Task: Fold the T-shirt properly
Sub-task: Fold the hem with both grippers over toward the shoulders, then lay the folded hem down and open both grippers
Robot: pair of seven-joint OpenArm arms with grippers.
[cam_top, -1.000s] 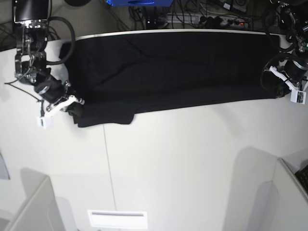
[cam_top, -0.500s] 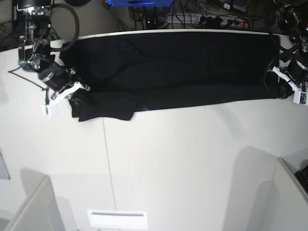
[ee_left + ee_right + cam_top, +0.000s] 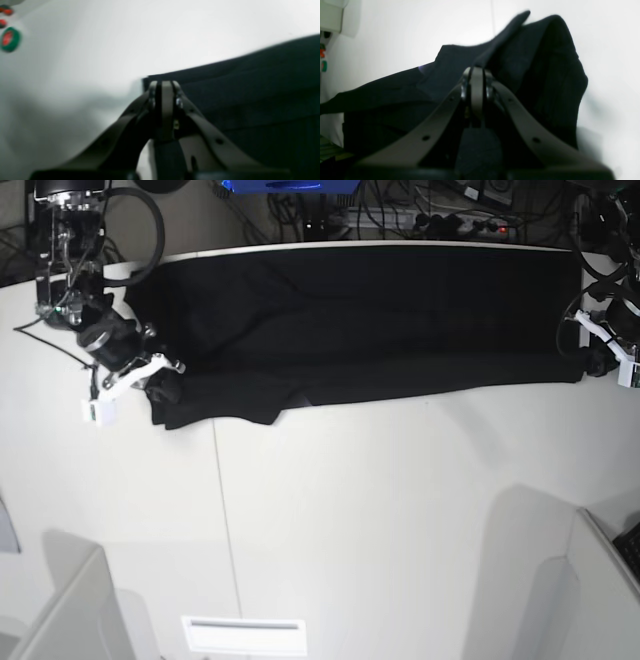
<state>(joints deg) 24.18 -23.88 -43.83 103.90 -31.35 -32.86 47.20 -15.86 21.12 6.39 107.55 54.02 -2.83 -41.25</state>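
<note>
Folding is under way: the T-shirt (image 3: 360, 320) lies stretched along the table's (image 3: 350, 530) far edge, the left gripper (image 3: 598, 362) and right gripper (image 3: 157, 378) each clenched on an end. Next, I'd say, both must carry the near hem evenly across.

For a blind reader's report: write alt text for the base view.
A black T-shirt lies stretched in a long band across the far side of a white table. The right tool grips its corner at the view's left, and the left tool holds the opposite end.
</note>
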